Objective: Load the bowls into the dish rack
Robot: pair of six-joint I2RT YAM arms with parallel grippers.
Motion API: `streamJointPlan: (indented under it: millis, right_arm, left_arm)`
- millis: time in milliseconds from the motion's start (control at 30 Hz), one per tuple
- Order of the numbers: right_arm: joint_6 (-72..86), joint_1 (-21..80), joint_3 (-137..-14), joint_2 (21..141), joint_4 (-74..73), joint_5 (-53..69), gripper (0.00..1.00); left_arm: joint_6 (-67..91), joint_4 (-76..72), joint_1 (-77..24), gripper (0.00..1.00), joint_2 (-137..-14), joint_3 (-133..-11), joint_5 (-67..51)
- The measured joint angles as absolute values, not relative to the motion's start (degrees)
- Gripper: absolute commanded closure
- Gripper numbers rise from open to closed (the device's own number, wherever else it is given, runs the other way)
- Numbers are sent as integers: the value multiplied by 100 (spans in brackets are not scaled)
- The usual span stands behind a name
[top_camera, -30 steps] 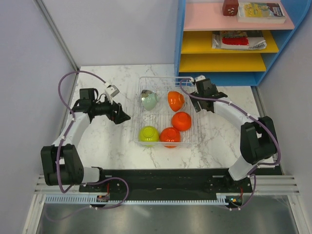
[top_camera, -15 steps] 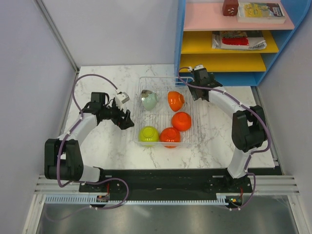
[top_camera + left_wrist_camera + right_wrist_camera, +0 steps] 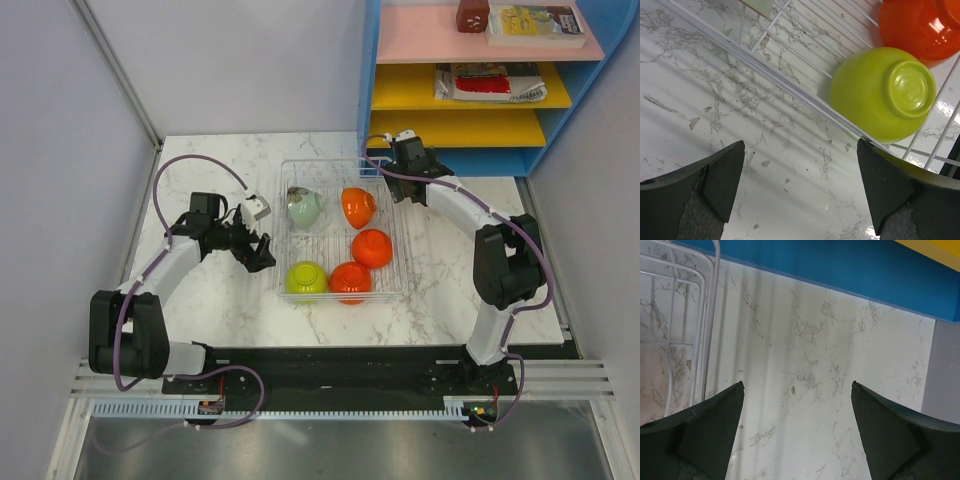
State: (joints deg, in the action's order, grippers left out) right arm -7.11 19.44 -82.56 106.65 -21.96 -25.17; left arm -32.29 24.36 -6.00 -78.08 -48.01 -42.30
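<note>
Orange and green bowls (image 3: 371, 248) filled the dish rack (image 3: 330, 240); left tool (image 3: 800, 150) and right tool (image 3: 797, 390), both open and empty, had drawn alongside; loading looked nearly finished.

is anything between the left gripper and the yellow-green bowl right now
Yes. The dish rack has a wire side wall that runs between them. The yellow-green bowl sits inside the rack just behind that wall, while the open left gripper is outside it, over the bare table.
</note>
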Motion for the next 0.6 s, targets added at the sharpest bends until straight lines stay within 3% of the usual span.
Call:
streamJointPlan:
  millis: [367, 600]
  right_arm:
    - [-711, 2053, -8235, 10597, -2167, -2598, 2]
    - [-827, 2099, -7717, 9730, -2692, -2211, 2]
  left_arm:
    - [-3013, 2305, -443, 0, -7710, -4786, -4093]
    - [-2714, 2320, 617, 0, -7581, -5251, -4250]
